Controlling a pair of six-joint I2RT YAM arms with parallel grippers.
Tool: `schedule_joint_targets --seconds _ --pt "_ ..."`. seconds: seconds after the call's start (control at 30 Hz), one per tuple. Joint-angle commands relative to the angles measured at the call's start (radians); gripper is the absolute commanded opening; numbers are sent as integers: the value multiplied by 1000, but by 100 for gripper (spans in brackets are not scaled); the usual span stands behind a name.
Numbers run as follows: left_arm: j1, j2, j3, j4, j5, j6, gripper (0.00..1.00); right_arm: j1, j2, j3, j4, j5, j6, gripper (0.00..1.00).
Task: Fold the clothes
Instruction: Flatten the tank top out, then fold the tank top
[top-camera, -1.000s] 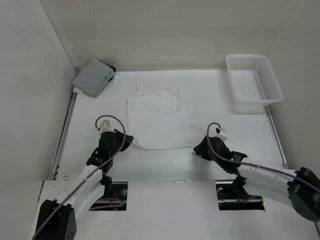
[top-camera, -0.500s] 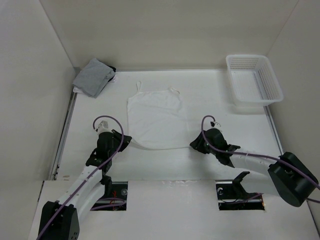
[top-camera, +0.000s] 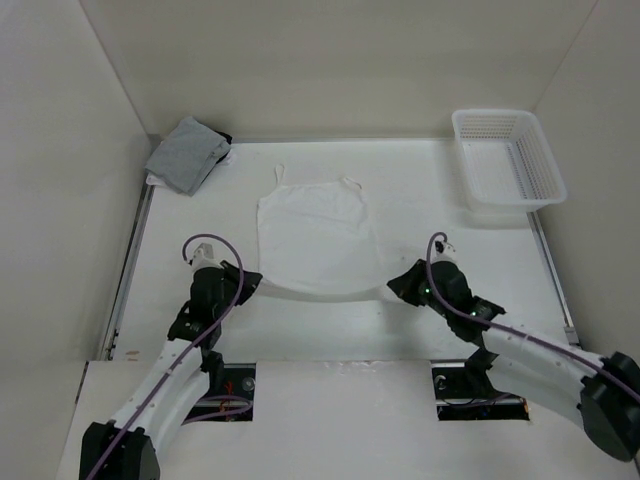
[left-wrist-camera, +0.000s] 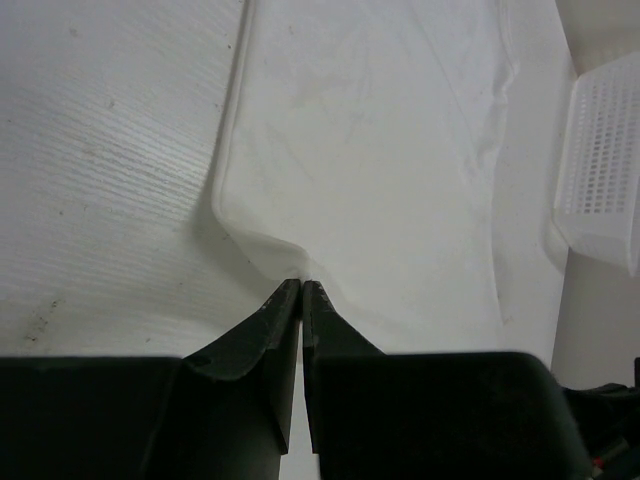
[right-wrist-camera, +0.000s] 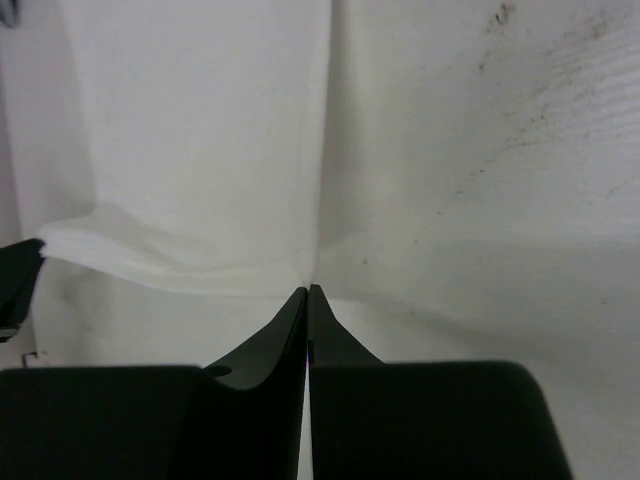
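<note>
At the hem, left gripper (left-wrist-camera: 301, 283) and right gripper (right-wrist-camera: 308, 290) pinch the camisole (top-camera: 312, 235) — nipped cloth itself hidden

Two arms reach up from the bottom of the frame to the hem of a white camisole (top-camera: 312, 235) lying mid-table.

The camisole lies flat with its thin straps toward the top of the frame. The left gripper (top-camera: 252, 283) meets its lower left corner and the right gripper (top-camera: 398, 287) its lower right, and the hem is drawn out in a shallow curve between them. A grey folded garment (top-camera: 186, 153) sits in the upper left corner of the table (top-camera: 440, 200), and a white mesh basket (top-camera: 470, 165) in the upper right, both well apart from the camisole.
</note>
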Motion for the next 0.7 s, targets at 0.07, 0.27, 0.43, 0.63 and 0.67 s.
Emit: schedule_joint_targets --seconds 0.07,0.27,0.43,0.63,0.67 --pt "5 -114 -31 -111 -5 22 4 45 -280 -29 -232 59 49 4" --pt "-39 -300 26 -285 -31 8 4 293 -399 -29 -449 132 227 4" --pt "-56 -380 66 -387 -76 2 4 415 -442 5 -568 247 320 4" --pt "-58 -253 177 -252 -78 29 4 339 -385 156 -516 296 125 2" --pt "-68 -218 208 -229 -68 35 3 314 -371 199 -513 296 82 2"
